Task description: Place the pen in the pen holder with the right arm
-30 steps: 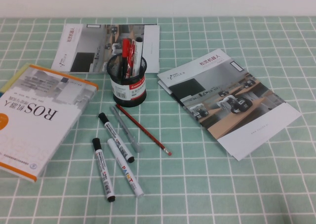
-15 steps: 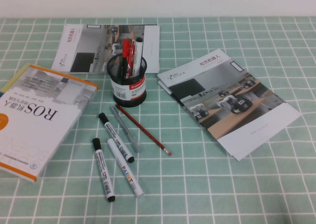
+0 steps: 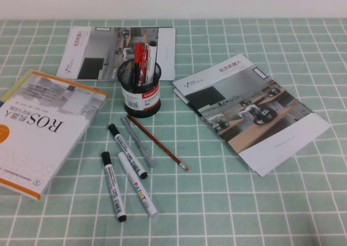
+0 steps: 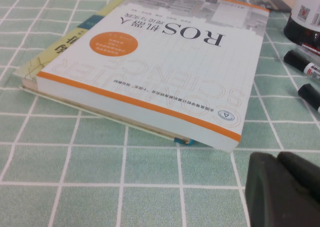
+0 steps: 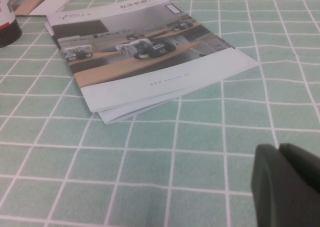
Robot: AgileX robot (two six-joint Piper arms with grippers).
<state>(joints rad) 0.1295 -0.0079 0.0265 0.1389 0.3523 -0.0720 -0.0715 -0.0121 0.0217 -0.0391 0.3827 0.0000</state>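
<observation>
The black mesh pen holder (image 3: 140, 90) stands upright at the table's middle. A red-capped pen (image 3: 138, 57) stands inside it beside another red pen and a white one; its barrel is mostly hidden by the mesh. The holder's base also shows in the left wrist view (image 4: 306, 14) and the right wrist view (image 5: 7, 23). Only the tip of my right gripper shows in the high view. My left gripper (image 4: 278, 161) is shut and empty, low over the cloth near the book's corner. My right gripper (image 5: 279, 151) is shut and empty, low over the cloth in front of a brochure.
A thick ROS book (image 3: 39, 128) lies at the left. One brochure (image 3: 250, 111) lies at the right and another (image 3: 103, 52) behind the holder. Two white markers (image 3: 128, 151), a white paint pen, a grey pen (image 3: 139, 142) and a red pencil (image 3: 158, 142) lie in front of the holder.
</observation>
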